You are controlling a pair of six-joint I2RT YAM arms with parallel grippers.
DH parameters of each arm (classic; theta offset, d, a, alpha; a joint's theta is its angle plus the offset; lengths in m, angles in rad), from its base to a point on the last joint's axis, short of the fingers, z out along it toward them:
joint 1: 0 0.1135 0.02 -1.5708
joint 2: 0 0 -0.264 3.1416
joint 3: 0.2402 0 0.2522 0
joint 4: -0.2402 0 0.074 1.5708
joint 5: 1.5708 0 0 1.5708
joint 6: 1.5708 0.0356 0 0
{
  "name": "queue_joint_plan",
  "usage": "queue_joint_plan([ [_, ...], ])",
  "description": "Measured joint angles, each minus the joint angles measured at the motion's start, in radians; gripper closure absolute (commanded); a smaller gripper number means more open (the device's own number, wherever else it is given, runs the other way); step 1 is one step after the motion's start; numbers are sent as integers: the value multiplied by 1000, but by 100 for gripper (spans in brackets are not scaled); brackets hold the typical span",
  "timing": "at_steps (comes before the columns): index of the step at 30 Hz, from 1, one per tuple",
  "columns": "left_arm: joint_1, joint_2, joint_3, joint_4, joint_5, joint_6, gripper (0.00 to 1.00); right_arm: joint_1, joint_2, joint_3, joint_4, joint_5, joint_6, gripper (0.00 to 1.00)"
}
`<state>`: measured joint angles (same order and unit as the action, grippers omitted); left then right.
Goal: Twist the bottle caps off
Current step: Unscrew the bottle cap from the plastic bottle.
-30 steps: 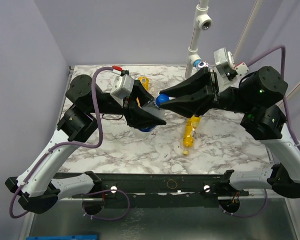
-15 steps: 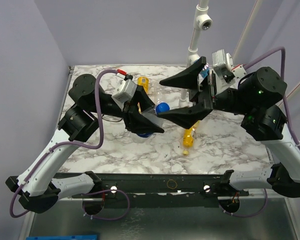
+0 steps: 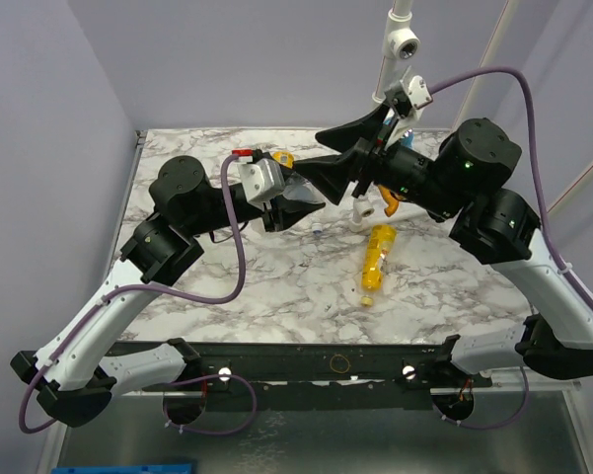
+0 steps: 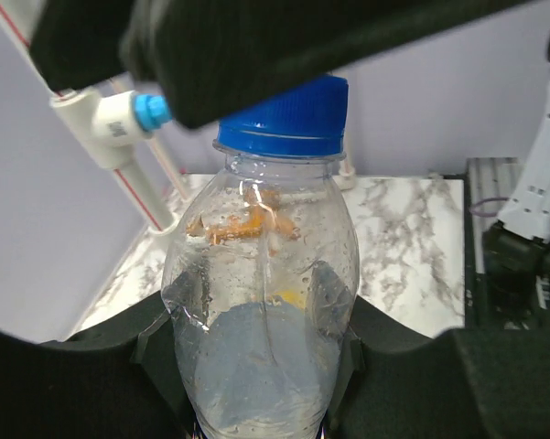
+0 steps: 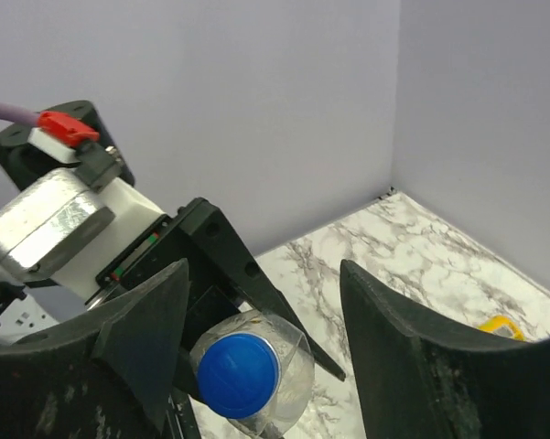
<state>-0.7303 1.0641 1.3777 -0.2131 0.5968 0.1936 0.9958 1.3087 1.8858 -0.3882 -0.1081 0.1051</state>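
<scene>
While the left arm (image 3: pixel 178 212) is holding the work raised over the marble bench (image 3: pixel 276 286), the step in hand is judged to be taking hold of the cap; the unscrewing is not yet done. Two arms are working: the left arm, and the right arm (image 3: pixel 483 163), which is pointing at the clear bottle from its cap end.

Two bottles are showing plainly: the clear bottle (image 4: pixel 261 274), and one yellow bottle (image 3: pixel 375 259) lying on the bench to the right of the clear bottle in the top view. A further yellow object is sitting behind the clear bottle, too hidden to name.

The left fingers (image 4: pixel 91 366) are clamping the clear bottle around its body, one on each side. The right fingers (image 5: pixel 393 347) are standing apart, one on each side of the clear bottle's top, touching nothing. One blue cap (image 5: pixel 238 375) is sitting on the clear bottle's neck.

For a good result, the right fingers should be centring on the cap, closing on its ribbed rim only, and turning about the bottle's axis. Squeezing the thin wall risks a slip.
</scene>
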Motion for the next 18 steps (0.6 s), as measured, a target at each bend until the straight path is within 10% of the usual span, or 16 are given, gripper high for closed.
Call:
queue_joint_plan([
  [13, 0, 0, -27, 54, -153, 23, 100, 3, 21, -6, -17, 131, 63, 94],
  [18, 0, 1, -27, 58, -157, -12, 100, 3, 11, -22, -2, 129, 64, 97],
])
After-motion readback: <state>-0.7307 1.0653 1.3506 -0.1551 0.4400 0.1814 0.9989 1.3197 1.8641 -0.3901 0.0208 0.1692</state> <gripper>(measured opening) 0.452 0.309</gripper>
